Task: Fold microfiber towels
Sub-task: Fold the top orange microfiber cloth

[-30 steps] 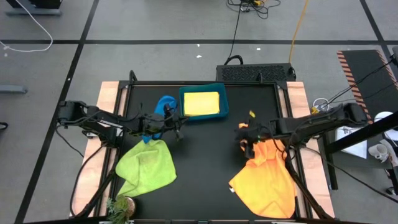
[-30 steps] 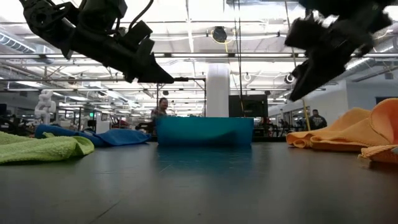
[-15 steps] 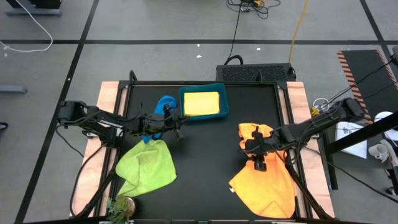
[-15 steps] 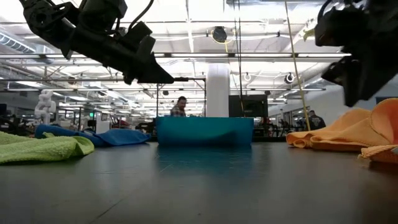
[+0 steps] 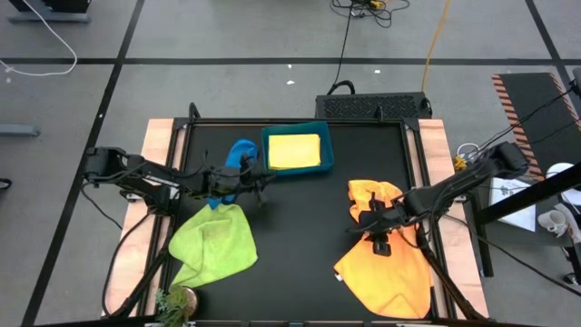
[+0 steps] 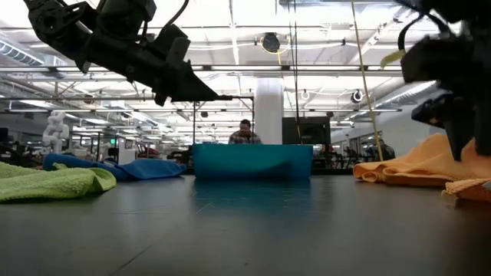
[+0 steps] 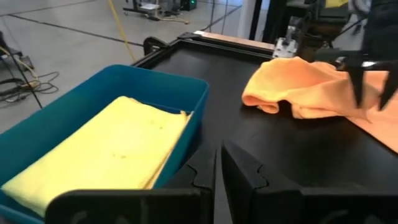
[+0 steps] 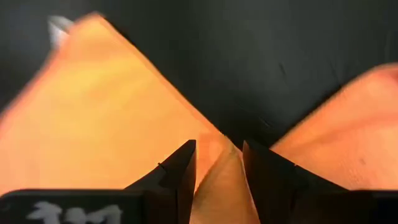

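An orange towel lies at the right: its far part crumpled (image 5: 370, 193), the rest spread toward the near edge (image 5: 390, 277). My right gripper (image 5: 380, 245) hangs open above the spread part's far end, pointing steeply down. A ridge of orange cloth (image 8: 217, 177) shows below the gap between its fingers. A lime green towel (image 5: 213, 238) lies near left and a blue towel (image 5: 238, 153) beside the teal bin (image 5: 325, 156). A folded yellow towel (image 5: 293, 151) lies in the bin. My left gripper (image 5: 263, 193) hovers shut, holding nothing, near the bin's corner (image 7: 198, 99).
The bin stands at the table's far middle. Bare black tabletop (image 5: 304, 236) lies between the green and orange towels. A small potted plant (image 5: 177, 302) sits at the near left edge. A person (image 6: 245, 135) shows in the room behind the bin.
My right gripper has moved toward the near edge and down, tipping more steeply downward. It has gone from over the crumpled part of the orange towel, which now shows, to the far end of the spread part. Its fingers stay apart.
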### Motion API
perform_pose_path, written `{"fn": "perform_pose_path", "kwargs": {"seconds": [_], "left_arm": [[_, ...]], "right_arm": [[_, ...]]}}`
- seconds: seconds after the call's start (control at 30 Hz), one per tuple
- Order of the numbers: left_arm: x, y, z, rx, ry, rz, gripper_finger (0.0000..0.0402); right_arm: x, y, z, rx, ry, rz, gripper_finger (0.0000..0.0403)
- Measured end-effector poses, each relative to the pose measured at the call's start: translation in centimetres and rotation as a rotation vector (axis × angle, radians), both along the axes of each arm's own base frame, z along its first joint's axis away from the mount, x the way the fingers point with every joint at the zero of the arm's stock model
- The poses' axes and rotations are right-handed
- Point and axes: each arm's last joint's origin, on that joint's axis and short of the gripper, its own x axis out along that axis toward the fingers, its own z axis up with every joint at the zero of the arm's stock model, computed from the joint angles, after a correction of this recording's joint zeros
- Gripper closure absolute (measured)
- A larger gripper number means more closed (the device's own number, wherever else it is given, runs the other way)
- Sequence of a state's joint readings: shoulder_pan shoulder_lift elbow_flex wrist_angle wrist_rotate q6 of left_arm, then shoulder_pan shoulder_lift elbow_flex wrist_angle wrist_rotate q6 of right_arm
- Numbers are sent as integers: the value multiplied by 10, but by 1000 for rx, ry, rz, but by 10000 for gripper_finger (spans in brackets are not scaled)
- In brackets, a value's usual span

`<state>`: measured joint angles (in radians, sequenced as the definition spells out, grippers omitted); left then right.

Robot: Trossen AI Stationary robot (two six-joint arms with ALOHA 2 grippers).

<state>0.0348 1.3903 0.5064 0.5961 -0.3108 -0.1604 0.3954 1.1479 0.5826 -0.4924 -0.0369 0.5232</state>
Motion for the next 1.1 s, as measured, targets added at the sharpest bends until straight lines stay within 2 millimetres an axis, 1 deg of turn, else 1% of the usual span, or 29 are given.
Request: {"fn": "perform_pose_path", "kwargs": {"seconds": [0.13, 0.23, 0.33, 0.43, 0.5, 0.57, 0.67, 0.8, 0.93, 1.0, 1.1], "left_arm": [[0, -4, 0, 1, 0, -13, 376], [0, -5, 0, 4, 2, -20, 376], [0, -6, 0, 3, 2, -23, 376], [0, -7, 0, 3, 2, -26, 376], [0, -8, 0, 3, 2, -29, 376], [0, -10, 0, 3, 2, -35, 376], [0, -13, 0, 3, 2, -45, 376], [1, -18, 0, 4, -1, -65, 376], [1, -24, 2, 10, -17, -93, 376], [2, -27, 4, 14, -40, -124, 376], [5, -32, 7, 29, -80, -186, 376]], "right_arm": [[-1, -2, -8, -51, 46, -12, 293], [-2, -2, -9, -77, 55, 12, 312], [-1, -3, -8, -116, 34, 37, 344], [4, -3, 1, -156, -19, 62, 384], [9, -3, 12, -191, -79, 71, 397], [14, -4, 26, -247, -155, 65, 394], [19, -6, 53, -349, -292, 61, 394], [22, -9, 91, -473, -535, 40, 401], [21, -10, 126, -531, -819, 67, 402], [19, -10, 140, -559, -933, 77, 402], [18, -11, 154, -597, -1048, 83, 402]]}}
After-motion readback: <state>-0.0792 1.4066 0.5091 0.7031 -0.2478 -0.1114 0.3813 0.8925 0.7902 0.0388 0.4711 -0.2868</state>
